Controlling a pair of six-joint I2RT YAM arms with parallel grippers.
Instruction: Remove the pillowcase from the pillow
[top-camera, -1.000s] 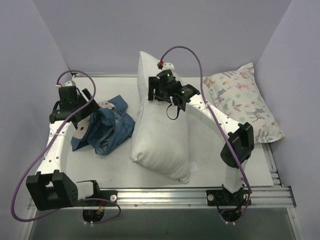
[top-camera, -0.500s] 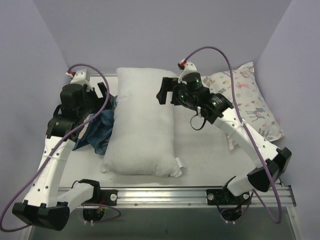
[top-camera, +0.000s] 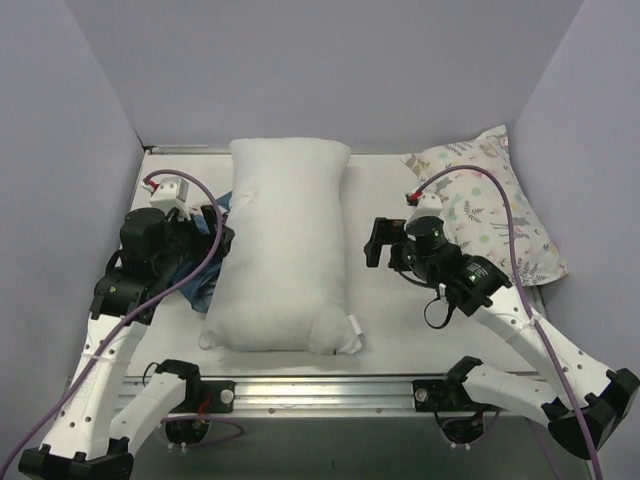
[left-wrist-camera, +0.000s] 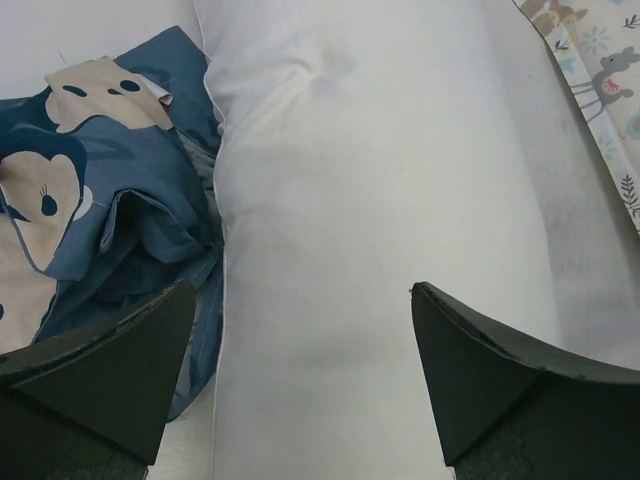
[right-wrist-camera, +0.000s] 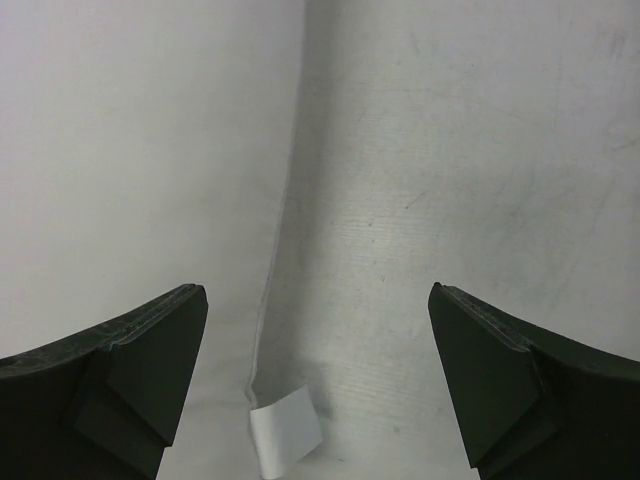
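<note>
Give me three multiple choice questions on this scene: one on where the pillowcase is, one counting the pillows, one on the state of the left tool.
1. Where does the pillowcase lie?
A) crumpled beside the white pillow, on the left arm's side
B) spread over the white pillow
C) folded flat at the table's near edge

2. How many pillows show in the top view?
A) one
B) two
C) three

3. The left tool is:
A) open, holding nothing
B) shut on the pillowcase
C) shut on the white pillow

Answers:
1 A, the blue fabric is bunched against the pillow's edge by the left arm.
2 B, the white pillow and the animal-print pillow.
3 A, its fingers stand wide apart with nothing gripped between them.
</note>
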